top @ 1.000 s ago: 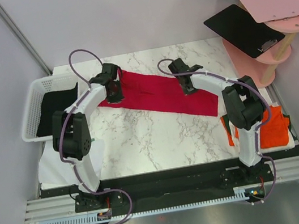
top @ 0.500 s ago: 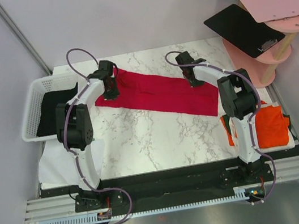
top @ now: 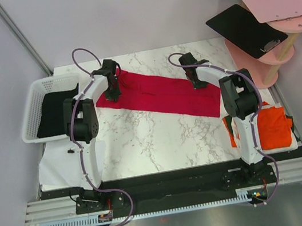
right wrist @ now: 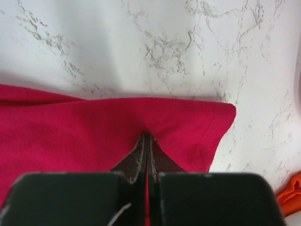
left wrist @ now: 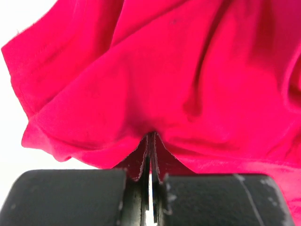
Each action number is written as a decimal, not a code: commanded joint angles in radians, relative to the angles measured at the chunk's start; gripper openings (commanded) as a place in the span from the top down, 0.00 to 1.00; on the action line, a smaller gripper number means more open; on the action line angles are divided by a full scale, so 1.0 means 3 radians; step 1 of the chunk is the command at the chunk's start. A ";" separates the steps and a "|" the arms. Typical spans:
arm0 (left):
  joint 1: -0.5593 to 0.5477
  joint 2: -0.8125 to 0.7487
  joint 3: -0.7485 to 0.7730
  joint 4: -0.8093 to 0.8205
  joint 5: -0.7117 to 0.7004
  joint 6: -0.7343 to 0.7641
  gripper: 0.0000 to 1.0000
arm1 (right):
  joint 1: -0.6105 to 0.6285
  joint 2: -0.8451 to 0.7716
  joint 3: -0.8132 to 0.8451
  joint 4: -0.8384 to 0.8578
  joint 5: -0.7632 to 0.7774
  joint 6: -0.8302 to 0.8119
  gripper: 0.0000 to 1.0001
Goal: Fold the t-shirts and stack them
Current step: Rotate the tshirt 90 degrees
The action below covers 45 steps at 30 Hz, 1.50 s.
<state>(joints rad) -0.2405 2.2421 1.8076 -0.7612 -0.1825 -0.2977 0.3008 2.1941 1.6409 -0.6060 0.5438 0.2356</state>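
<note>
left gripper and right gripper each press on the crimson t-shirt, seemingly half folded; orange t-shirts sit piled near right, black t-shirt waits in the basket.

The red shirt runs off the top and right edges of the left wrist view, and the tips of the left gripper rest shut on top of the cloth. The tips also rest on the cloth at the right gripper, where the shirt is cut off on the left. From above, the orange shirt sits partly hidden behind the right arm, and the black shirt in the basket is too dark to read any folds.
</note>
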 commanded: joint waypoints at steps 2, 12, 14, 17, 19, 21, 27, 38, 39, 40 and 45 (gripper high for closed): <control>0.0025 0.0242 0.0386 -0.0218 -0.0092 -0.0020 0.98 | 0.0066 -0.0032 -0.0136 -0.0220 -0.0289 0.0012 1.00; 0.0025 0.0835 0.1424 -0.0571 -0.0077 0.0200 0.98 | 0.0285 -0.0380 -0.0668 -0.0347 -0.0590 0.0028 1.00; 0.0025 0.0927 0.1597 -0.0597 -0.0051 0.0230 0.98 | 0.0321 -0.0446 -0.0780 -0.0368 -0.0687 0.0048 1.00; 0.0030 0.1080 0.1822 -0.0627 0.0010 0.0292 0.98 | 0.0403 -0.0543 -0.0944 -0.0368 -0.0906 0.0053 1.00; 0.0025 0.1157 0.1910 -0.0623 0.0137 0.0323 0.98 | 0.0485 -0.0600 -0.1026 -0.0373 -0.0974 0.0069 1.00; 0.0025 0.1198 0.2068 -0.0617 0.0240 0.0348 0.98 | 0.0572 -0.0676 -0.1144 -0.0363 -0.1036 0.0079 1.00; 0.0025 0.0775 0.1911 -0.0440 0.0342 0.0297 0.98 | 0.0659 -0.0835 -0.1221 -0.0394 -0.1260 0.0094 1.00; 0.0019 -0.1689 -0.1139 0.0981 0.1788 -0.0519 0.10 | 0.0654 -0.1285 -0.0776 -0.0429 -0.0878 0.0054 1.00; 0.0009 -0.2025 -0.1436 0.1160 0.2048 -0.0648 0.03 | 0.0654 -0.1295 -0.0756 -0.0364 -0.0791 0.0043 1.00; -0.0016 -0.2150 -0.1960 0.1324 0.2136 -0.0770 0.02 | 0.0649 -0.1290 -0.0725 -0.0343 -0.0648 0.0043 1.00; -0.0511 -0.2733 -0.3217 0.2224 0.2138 -0.1512 0.02 | 0.0552 -0.1163 -0.0536 -0.0210 -0.0494 0.0028 0.93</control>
<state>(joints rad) -0.2817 1.4395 1.0775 -0.3317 0.3637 -0.5201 0.4892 1.8484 1.4212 -0.7136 0.3050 0.2401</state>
